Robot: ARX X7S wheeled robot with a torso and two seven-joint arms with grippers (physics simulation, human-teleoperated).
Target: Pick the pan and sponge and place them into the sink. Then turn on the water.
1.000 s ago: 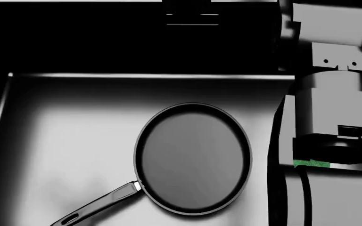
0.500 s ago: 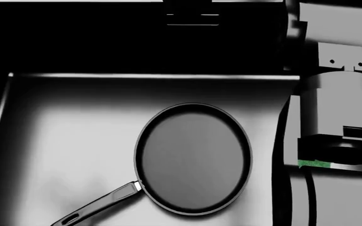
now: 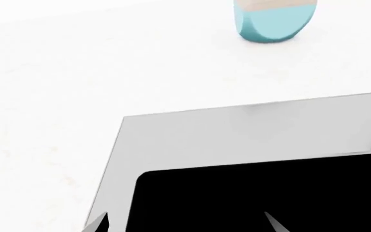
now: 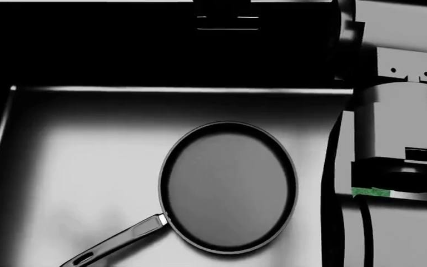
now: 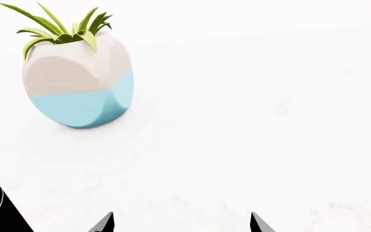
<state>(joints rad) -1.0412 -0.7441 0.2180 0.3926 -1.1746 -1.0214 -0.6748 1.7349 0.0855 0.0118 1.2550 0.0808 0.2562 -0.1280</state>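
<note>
The black pan [image 4: 228,186] lies flat on the floor of the sink [image 4: 73,156], its slim handle [image 4: 113,243] pointing toward the near left. A thin green strip [image 4: 369,193], apparently the sponge's top, shows in a gap under my right arm [image 4: 395,128]; the rest of the sponge is hidden. My left gripper [image 3: 187,224] is open with nothing between its tips, above a corner of the sink's flat steel rim [image 3: 237,130]. The right gripper [image 5: 181,223] is also open and empty, over the white counter [image 5: 250,121].
A white and blue pot [image 5: 79,79] with a green plant stands on the counter beyond the right gripper, and its base [image 3: 276,21] shows past the sink corner. A dark fitting [image 4: 227,22] sits on the sink's far wall.
My right arm has shifted slightly to the right in the head view. The pan has not moved.
</note>
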